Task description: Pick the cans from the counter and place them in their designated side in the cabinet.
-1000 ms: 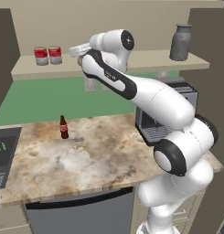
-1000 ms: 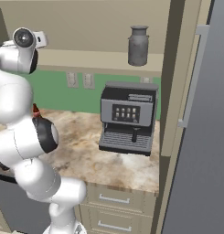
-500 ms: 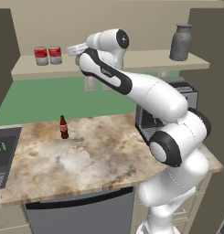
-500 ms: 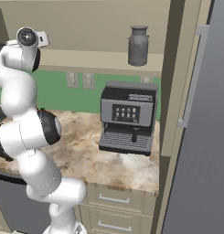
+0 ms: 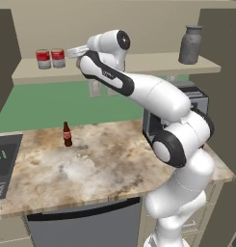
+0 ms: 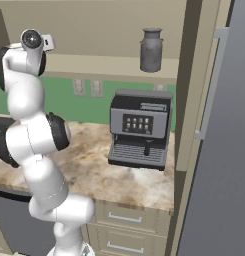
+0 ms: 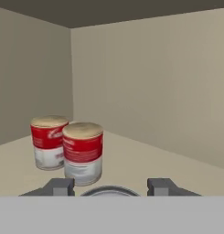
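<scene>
1. Red-and-white labels mark two cans (image 5: 43,59) standing upright at the left end of the cabinet's (image 5: 138,65) beige shelf board, side by side and about touching.
2. Seen from the hand camera, the nearer can (image 7: 82,153) partly covers the farther one (image 7: 49,141); both sit close to the cabinet's back left corner.
3. White and dark-jointed, the arm reaches up over the table (image 5: 105,169) to shelf height, with the hand (image 5: 73,50) just right of the two cans.
4. The hand (image 7: 111,186) is set fairly wide. Its two dark fingertips (image 7: 61,186) stand on either side of a curved silver rim, which looks like the top of a third can (image 7: 109,191) gripped between them. Little more than that rim shows, so its label cannot be told.
5. On the marbled stone table a slim brown bottle (image 5: 67,134) with a red label stands upright towards the left, well apart from the arm.
6. A grey metal jug (image 6: 152,49) stands at the right end of the shelf, well away from the cans.
7. A dark coffee machine (image 6: 140,127) sits on the table below the jug.
</scene>
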Motion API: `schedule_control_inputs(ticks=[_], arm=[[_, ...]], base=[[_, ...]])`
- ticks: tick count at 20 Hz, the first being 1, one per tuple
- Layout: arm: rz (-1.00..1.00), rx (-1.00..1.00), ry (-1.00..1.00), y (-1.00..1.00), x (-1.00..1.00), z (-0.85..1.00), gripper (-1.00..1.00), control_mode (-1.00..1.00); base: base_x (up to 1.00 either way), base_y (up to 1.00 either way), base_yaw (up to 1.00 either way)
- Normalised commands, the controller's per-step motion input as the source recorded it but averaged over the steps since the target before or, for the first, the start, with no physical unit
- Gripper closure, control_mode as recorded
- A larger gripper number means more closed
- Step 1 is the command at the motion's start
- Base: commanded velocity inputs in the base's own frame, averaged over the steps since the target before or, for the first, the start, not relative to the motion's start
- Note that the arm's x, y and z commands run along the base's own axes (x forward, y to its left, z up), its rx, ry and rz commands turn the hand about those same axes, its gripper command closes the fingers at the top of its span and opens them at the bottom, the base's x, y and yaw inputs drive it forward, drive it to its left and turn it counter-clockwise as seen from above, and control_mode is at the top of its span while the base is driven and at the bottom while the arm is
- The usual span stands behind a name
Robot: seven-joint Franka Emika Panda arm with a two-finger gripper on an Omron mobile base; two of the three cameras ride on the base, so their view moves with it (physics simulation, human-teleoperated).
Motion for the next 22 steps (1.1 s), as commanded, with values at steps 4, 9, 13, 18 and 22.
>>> schedule_control_inputs(ticks=[4,9,13,18,22], arm=[[0.0,0.0,0.01,0.1,0.22,-0.05,1.0,-1.0],[0.0,0.0,0.0,0.08,0.2,-0.02,1.0,-1.0],[0.0,0.0,0.0,0.08,0.18,-0.05,1.0,-1.0],[0.0,0.0,0.01,0.06,0.17,-0.1,1.0,-1.0],[0.0,0.0,0.02,0.02,0.16,-0.16,1.0,-1.0]], base=[[0.0,0.0,0.0],[0.0,0.0,0.0],[0.0,0.0,0.0],[0.0,0.0,0.0],[0.0,0.0,0.0]])
